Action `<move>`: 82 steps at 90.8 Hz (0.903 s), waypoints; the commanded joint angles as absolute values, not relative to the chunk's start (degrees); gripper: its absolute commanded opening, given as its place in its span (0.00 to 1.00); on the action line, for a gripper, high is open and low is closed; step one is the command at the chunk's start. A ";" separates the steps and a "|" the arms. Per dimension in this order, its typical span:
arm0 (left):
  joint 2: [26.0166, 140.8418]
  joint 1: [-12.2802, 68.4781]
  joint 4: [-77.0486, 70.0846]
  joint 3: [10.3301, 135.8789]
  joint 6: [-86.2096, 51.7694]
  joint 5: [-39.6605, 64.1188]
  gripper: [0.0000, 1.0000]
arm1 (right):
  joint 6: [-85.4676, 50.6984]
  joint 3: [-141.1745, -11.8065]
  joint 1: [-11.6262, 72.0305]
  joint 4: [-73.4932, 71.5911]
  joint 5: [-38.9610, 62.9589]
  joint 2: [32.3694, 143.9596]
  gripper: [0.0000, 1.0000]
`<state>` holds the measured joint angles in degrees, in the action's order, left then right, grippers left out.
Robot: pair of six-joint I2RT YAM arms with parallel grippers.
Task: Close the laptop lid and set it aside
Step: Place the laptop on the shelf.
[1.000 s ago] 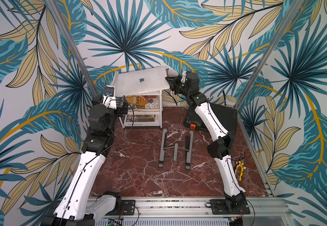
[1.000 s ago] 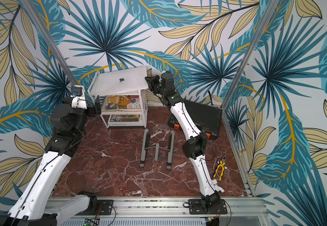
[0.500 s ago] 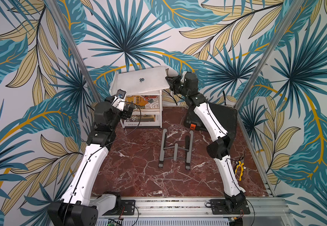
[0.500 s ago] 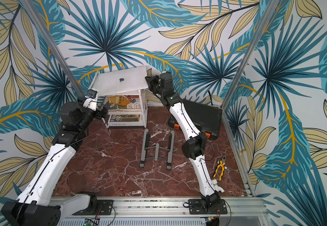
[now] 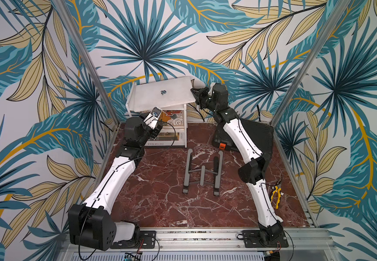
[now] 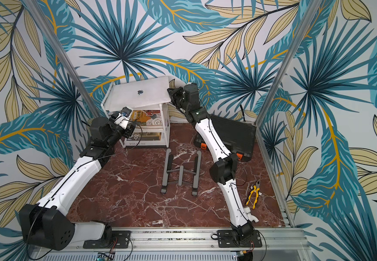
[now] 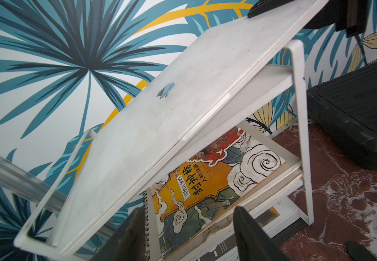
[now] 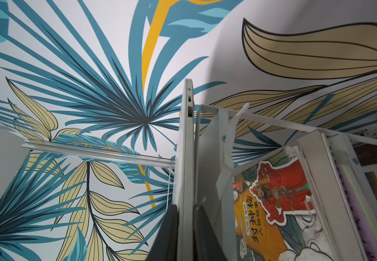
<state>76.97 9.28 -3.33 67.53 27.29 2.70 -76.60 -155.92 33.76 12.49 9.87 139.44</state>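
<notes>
Up on the white shelf rack (image 5: 185, 128) the closed laptop (image 5: 162, 95) lies tilted — the right gripper (image 8: 186, 235) pinches its raised edge, while the left gripper (image 7: 187, 237) hangs just beside the rack, jaws spread, holding nothing.

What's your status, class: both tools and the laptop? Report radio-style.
Right tool clamped on laptop edge. Left tool open, empty. Lid closed; laptop tilted atop white rack.
</notes>
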 commanded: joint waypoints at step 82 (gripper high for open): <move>92.07 4.84 -0.01 87.73 29.86 -5.51 0.54 | -74.11 -151.39 35.44 7.19 11.79 135.17 0.04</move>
